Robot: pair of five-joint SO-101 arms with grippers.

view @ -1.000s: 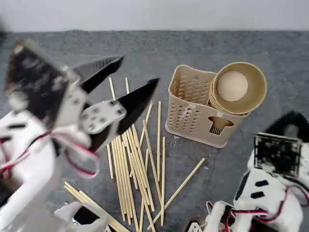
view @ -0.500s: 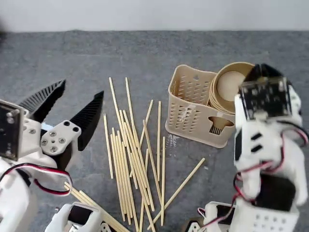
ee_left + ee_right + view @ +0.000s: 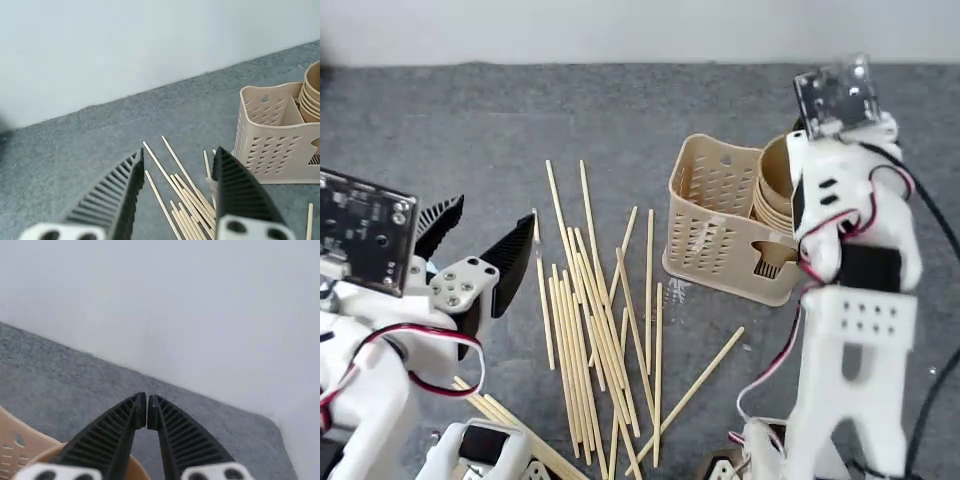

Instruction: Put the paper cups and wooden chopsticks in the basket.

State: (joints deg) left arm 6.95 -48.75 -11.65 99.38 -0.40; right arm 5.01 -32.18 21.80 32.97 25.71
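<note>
Many wooden chopsticks [image 3: 595, 330] lie scattered on the grey table, left of the beige basket [image 3: 715, 215]. A stack of paper cups [image 3: 775, 180] stands in the basket's right compartment. My left gripper [image 3: 495, 212] hovers open at the left edge of the chopstick pile, holding nothing. In the left wrist view its open fingers [image 3: 179, 152] frame the chopsticks [image 3: 185, 192], with the basket [image 3: 270, 135] and cups [image 3: 312, 95] off to one side. My right arm [image 3: 840, 250] stands raised over the cups and hides part of them. The right gripper [image 3: 146, 400] is shut and empty, above a cup rim [image 3: 52, 454].
A few more chopsticks [image 3: 510, 428] lie at the front left by the left arm's base. One long chopstick [image 3: 695, 390] lies diagonally in front of the basket. Bare grey table stretches behind the basket to a white wall.
The left arm has drawn back to the left and lowered, its gripper still open. The right arm has swung from the front right and lowered slightly over the cups in the basket.
</note>
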